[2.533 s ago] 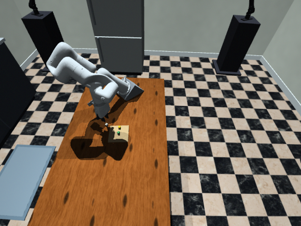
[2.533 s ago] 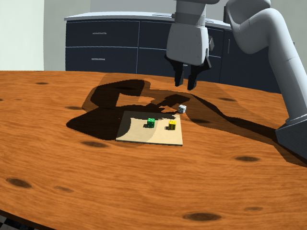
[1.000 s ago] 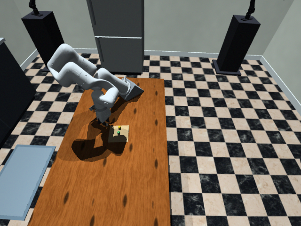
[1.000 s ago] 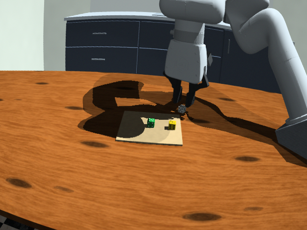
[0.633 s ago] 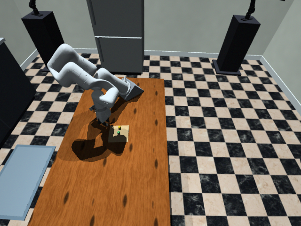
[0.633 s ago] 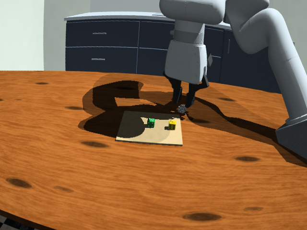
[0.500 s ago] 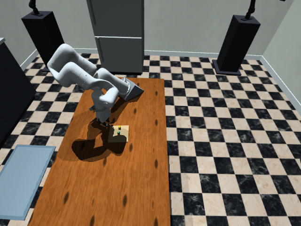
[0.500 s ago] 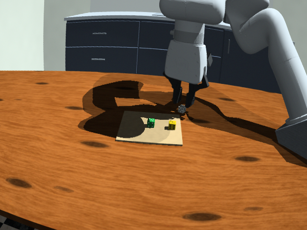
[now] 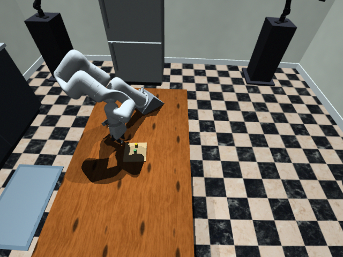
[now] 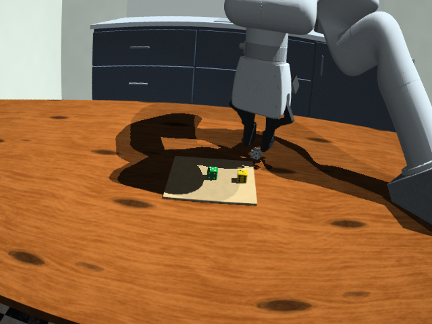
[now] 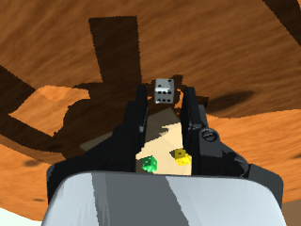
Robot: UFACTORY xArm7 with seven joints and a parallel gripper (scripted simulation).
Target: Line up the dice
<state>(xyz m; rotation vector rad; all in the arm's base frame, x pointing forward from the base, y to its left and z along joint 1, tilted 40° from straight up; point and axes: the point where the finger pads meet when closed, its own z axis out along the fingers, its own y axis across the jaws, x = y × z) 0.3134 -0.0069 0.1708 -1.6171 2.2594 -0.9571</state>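
A tan mat [image 10: 212, 181] lies flat on the wooden table. A green die [image 10: 212, 173] and a yellow die [image 10: 242, 175] sit flat on it, a little apart. A white die [image 10: 255, 152] lies on the bare table just off the mat's corner, in shadow. My gripper [image 10: 258, 141] hangs straight above the white die, fingers partly open with the tips just over its top, gripping nothing. In the wrist view the white die [image 11: 165, 89] shows between my fingertips, with the green die [image 11: 150, 164] and yellow die [image 11: 182, 157] behind on the mat.
The robot base [image 9: 150, 103] stands at the table's far end in the top view. A dark cabinet [image 10: 195, 66] stands behind the table. The mat [image 9: 134, 153] lies near the table's middle, well inside its edges.
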